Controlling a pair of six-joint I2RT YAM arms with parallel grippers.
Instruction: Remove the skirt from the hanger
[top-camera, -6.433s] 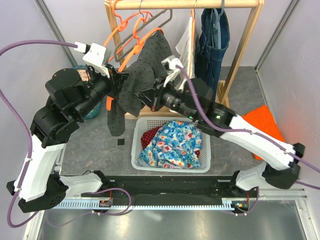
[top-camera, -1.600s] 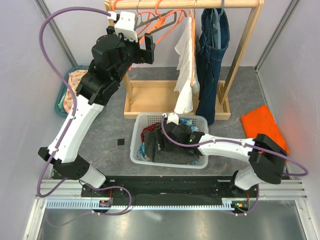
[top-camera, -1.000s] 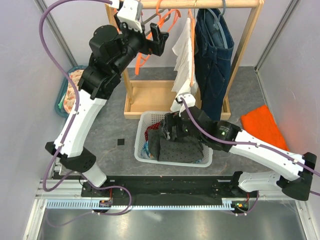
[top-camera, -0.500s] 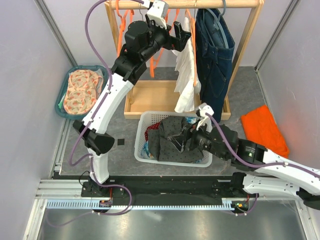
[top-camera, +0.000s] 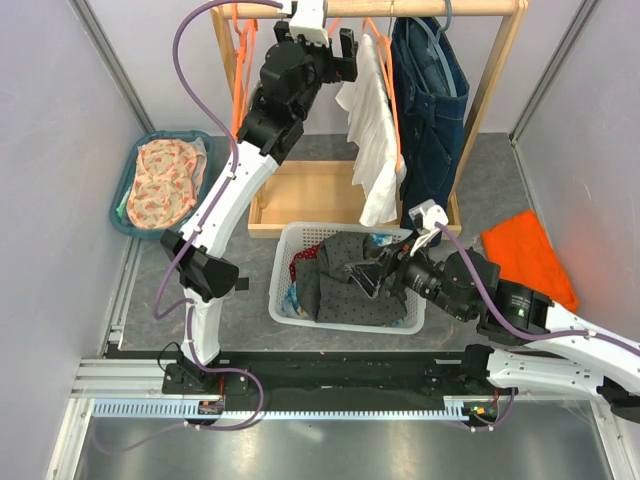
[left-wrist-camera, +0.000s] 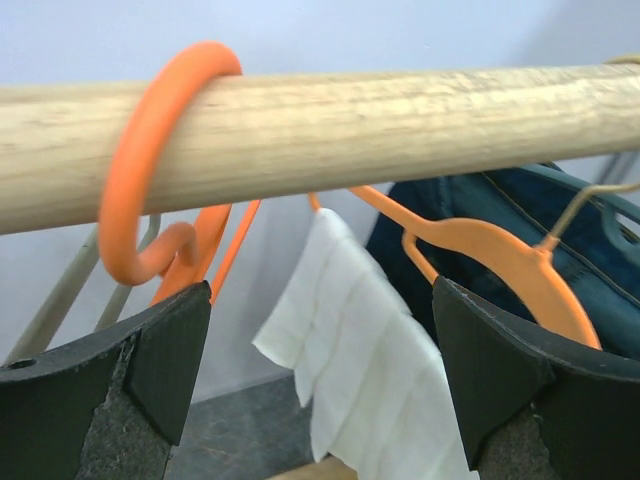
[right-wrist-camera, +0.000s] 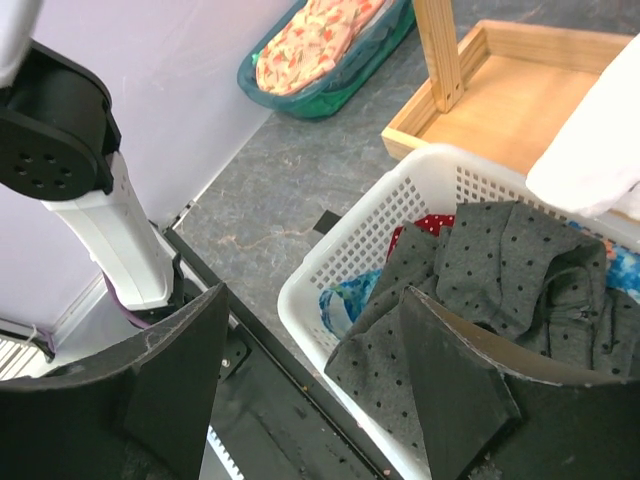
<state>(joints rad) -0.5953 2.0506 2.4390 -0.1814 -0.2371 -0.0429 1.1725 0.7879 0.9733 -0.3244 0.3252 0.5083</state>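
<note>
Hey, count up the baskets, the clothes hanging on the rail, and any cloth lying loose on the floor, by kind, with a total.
Baskets: 2 (white basket, teal basket)
Hanging clothes: 2 (white garment, denim garment)
Loose cloth on floor: 1 (orange cloth)
Total: 5

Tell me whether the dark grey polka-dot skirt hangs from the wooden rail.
No, the dark grey polka-dot skirt lies crumpled in the white plastic basket.

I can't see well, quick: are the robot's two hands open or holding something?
Left black gripper: open, empty.
Right black gripper: open, empty.
</note>
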